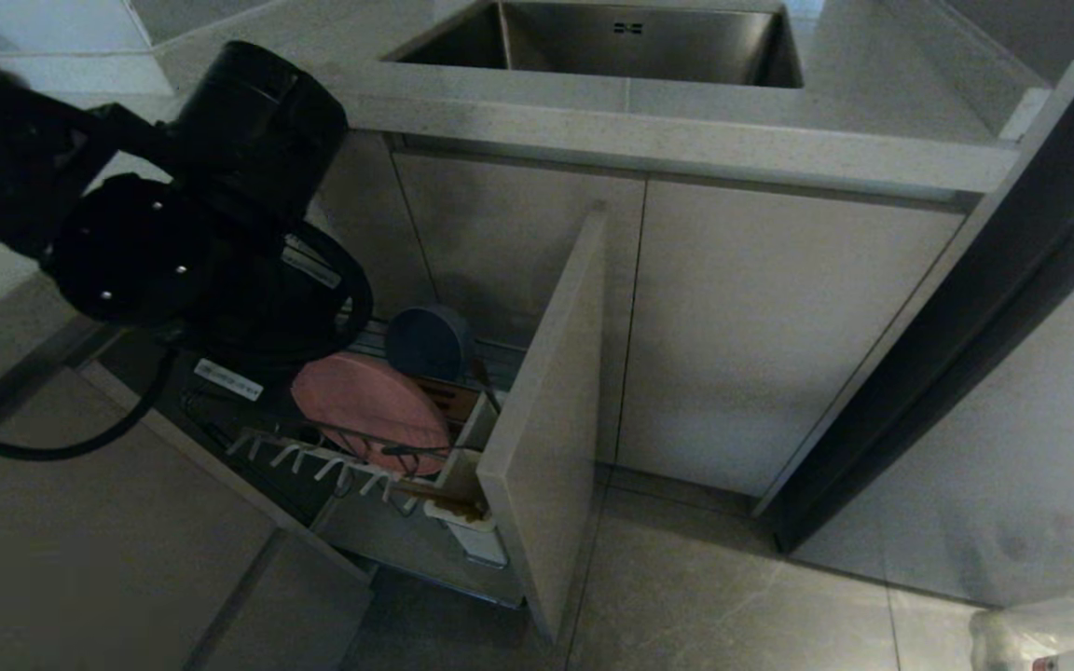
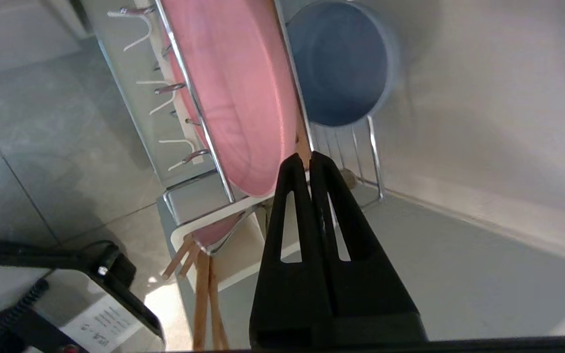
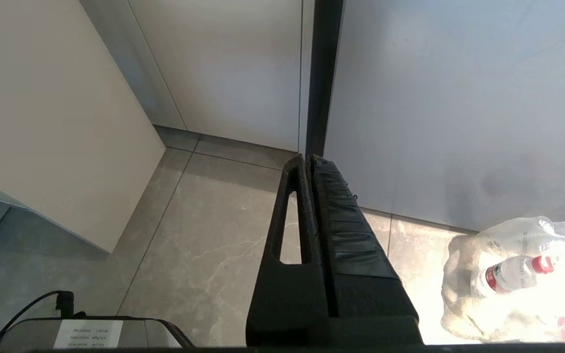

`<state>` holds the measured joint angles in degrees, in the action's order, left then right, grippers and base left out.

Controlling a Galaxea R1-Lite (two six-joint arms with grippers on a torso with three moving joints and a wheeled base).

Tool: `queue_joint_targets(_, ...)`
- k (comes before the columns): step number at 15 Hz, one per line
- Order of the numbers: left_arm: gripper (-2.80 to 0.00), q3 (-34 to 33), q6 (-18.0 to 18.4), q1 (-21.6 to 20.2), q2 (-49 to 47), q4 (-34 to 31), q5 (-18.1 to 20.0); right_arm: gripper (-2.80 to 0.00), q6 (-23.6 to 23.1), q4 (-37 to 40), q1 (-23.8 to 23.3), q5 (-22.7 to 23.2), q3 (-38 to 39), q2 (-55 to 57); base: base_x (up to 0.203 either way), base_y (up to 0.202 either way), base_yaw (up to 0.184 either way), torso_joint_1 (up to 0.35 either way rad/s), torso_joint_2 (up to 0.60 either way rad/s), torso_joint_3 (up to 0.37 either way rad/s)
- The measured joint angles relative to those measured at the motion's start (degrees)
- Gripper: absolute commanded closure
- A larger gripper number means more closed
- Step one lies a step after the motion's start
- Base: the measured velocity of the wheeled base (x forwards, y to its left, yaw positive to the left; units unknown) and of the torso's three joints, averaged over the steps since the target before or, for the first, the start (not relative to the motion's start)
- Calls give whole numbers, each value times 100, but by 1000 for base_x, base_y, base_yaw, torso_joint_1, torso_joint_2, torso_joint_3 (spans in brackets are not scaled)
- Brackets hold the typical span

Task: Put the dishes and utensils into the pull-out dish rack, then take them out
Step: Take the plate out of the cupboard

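The left gripper (image 2: 309,156) has its two black, slotted fingers (image 2: 290,196) pressed together with nothing between them. Their tips sit just beside the lower rim of the salmon-pink plate (image 2: 233,88), which stands on edge between the chrome wires of the pull-out dish rack (image 2: 199,122). Behind the plate the blue-grey bowl (image 2: 341,63) also stands on its side, its matte hollow facing the camera. Beside the fingers, the white utensil cup (image 2: 243,235) holds the tan wooden chopsticks (image 2: 204,299), thin and straight, leaning out over its rim. A row of white pegs (image 2: 165,98) runs along the rack's outer side.

The head view shows what the wrist cannot: the left arm's bulky black body covering the rack's left part, the beige door front (image 1: 546,410) pulled out from the cabinet, the stone counter and steel sink (image 1: 612,42) above. The gripper itself is hidden there.

The right gripper (image 3: 308,158) hangs over the grey floor tiles, well apart from the rack, its fingers closed flat on each other, near a clear plastic bag of bottles (image 3: 518,279).
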<state>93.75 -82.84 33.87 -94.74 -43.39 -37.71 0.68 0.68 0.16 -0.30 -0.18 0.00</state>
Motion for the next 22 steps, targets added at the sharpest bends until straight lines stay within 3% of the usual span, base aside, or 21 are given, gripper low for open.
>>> queue_joint_targets(1, 0, -1, -110, -11, -52, -16, -3, 0, 0, 0, 0, 0, 0, 0, 0, 0, 0, 0, 0, 0)
queue_joint_targets(2, -280, -12, -173, -16, -86, -30, -2, 0, -2, 0, 0, 0, 0, 0, 0, 0, 0, 0, 0, 0)
queue_joint_targets(16, -280, -166, -250, -294, -488, 15, 44, 0, 2, 0, 0, 0, 0, 0, 0, 0, 0, 0, 0, 0)
queue_joint_targets(22, -280, -72, -195, -635, -933, 508, 298, 0, 0, 1, 0, 1, 0, 0, 0, 0, 0, 0, 0, 0)
